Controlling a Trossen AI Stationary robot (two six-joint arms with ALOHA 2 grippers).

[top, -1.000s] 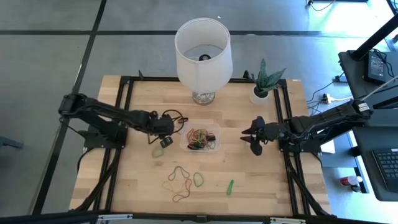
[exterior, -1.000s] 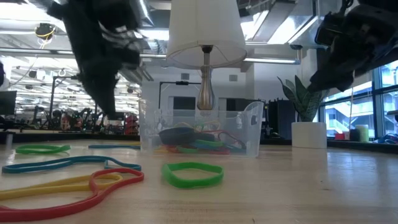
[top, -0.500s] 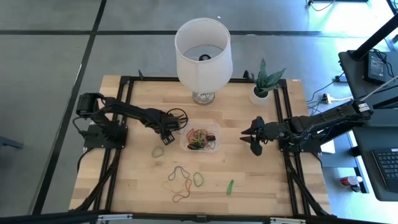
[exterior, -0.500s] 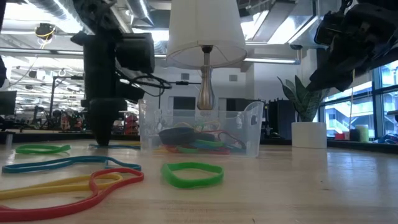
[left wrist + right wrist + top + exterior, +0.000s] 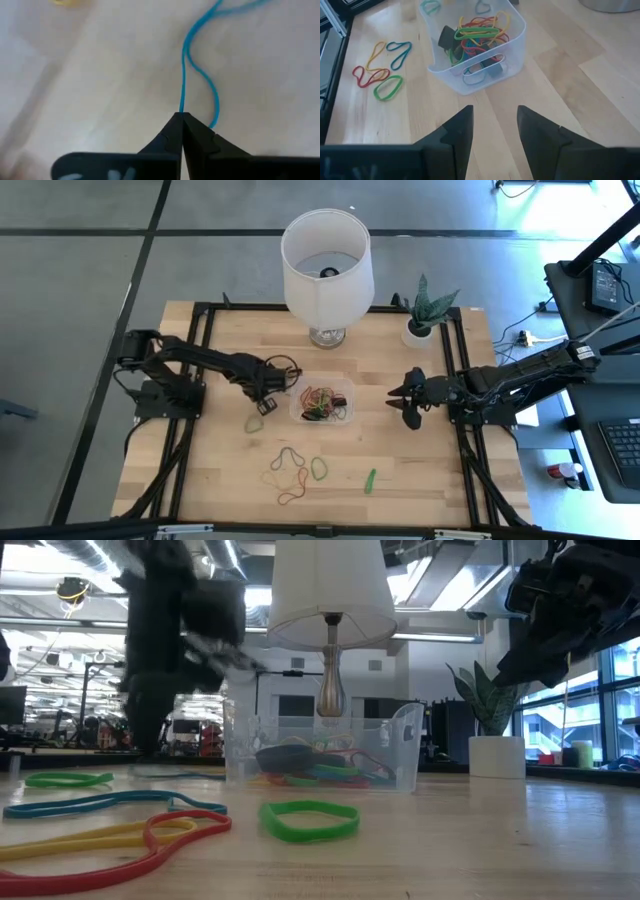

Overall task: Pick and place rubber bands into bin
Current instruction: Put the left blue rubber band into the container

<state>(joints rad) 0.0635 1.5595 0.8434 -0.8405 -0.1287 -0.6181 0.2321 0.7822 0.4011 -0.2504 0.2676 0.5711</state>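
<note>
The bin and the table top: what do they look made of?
The bin: apparently clear plastic with a slightly frosted finish; the bands inside show through its walls. The table top: seemingly pale wood, matte, with plank seams and grain lines visible in the right wrist view.

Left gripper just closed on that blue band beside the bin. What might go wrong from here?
1. The left gripper pinches only a thin strand of the blue rubber band at its fingertips; it may slip out when lifted.
2. The band lies close to the bin, so the move across could nudge the bin's wall.
3. The loop hanging loose could catch on the rim rather than drop inside.
</note>
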